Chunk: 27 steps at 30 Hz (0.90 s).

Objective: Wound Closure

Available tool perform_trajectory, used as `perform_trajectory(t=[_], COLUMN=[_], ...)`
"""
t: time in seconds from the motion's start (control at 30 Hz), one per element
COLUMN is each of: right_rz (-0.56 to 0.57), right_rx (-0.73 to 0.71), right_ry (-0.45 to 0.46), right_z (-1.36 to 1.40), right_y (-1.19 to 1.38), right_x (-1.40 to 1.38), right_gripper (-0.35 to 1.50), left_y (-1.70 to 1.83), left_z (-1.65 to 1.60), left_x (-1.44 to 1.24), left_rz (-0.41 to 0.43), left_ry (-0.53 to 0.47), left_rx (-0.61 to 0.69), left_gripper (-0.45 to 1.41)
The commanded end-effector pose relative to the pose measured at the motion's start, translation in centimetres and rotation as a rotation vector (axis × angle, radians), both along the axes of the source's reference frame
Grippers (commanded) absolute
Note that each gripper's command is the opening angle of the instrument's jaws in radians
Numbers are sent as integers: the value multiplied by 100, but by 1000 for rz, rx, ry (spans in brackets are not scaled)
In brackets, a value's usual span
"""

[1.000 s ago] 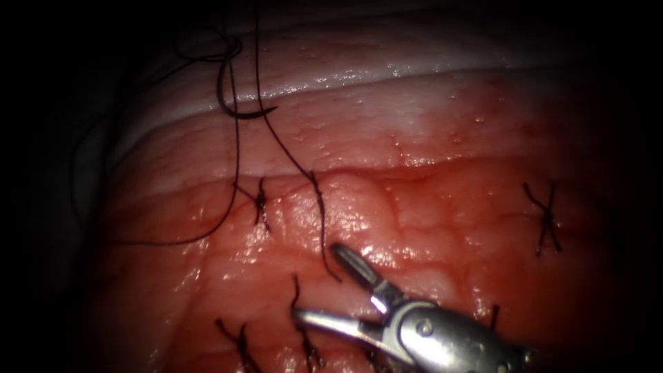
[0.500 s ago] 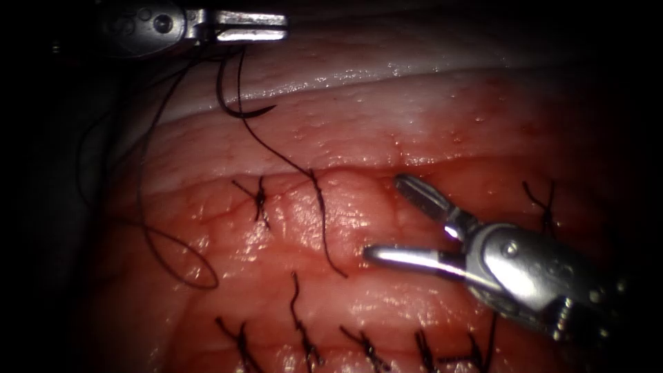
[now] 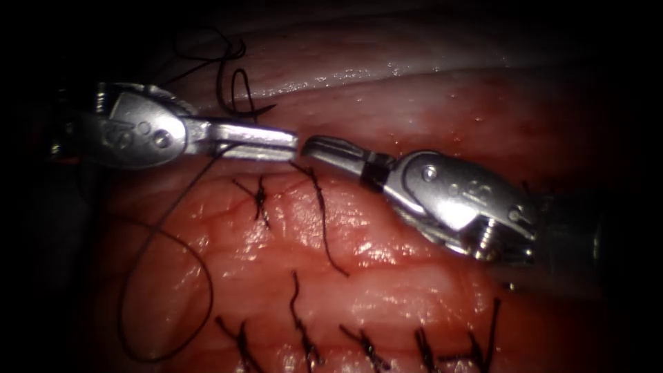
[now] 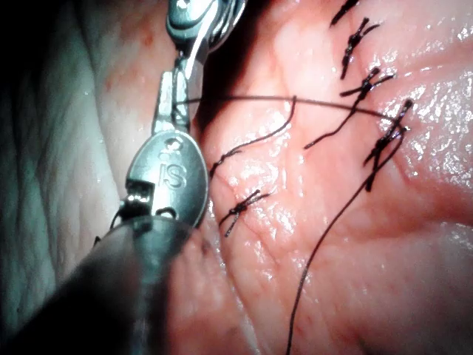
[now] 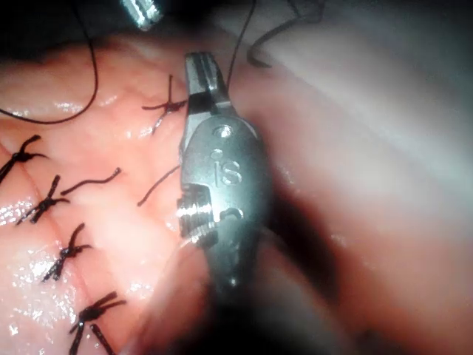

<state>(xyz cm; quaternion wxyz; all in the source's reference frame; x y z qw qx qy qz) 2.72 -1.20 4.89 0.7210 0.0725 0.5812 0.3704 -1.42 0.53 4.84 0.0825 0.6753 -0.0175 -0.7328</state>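
Note:
The curved needle (image 3: 238,114) lies loose on the pale far tissue (image 3: 414,103), held by neither tool and not in the tissue. My left tool (image 3: 290,140) reaches in from the left with its jaws shut on the dark thread (image 3: 200,169), which drops into a wide loop (image 3: 138,290) at the left. In the left wrist view this thread (image 4: 295,100) runs from the left tool (image 4: 174,92) across to the stitches. My right tool (image 3: 309,145) is shut, tip to tip with the left tool, just above a stitch tail (image 3: 321,207). Whether it pinches thread is hidden. The right tool (image 5: 198,63) looks shut close up.
A knotted stitch (image 3: 261,200) sits beside the stitch tail along the cut. Several knotted stitches (image 3: 304,342) with cut ends line the near edge. Red fluid wets the tissue. The right tool's body (image 3: 456,200) covers the tissue at the right.
The left tool came down from the top left to the middle, bringing the thread. The right tool swung up and left to meet it, and its jaws closed. The thread loop at left widened.

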Motion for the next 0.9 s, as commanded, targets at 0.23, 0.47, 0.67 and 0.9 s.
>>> perform_trajectory(t=[0.23, 0.47, 0.67, 0.9], right_rz=[-105, -160, -166, -166], right_rx=[77, 150, 209, 273], right_ry=[101, 156, 223, 400], right_z=[40, 57, 63, 66], right_y=[34, 28, 24, 30], right_x=[35, 60, 76, 94], right_gripper=[-35, -35, -35, -35], left_y=[-16, -24, -31, -38], left_z=[-7, -21, -28, -21], left_x=[-4, -6, -10, -18], left_rz=[5, 2, -1, 4], left_ry=[-1, 10, 14, 0], left_rx=[-12, -7, -12, -21], left_gripper=[-45, -45, -45, -45])
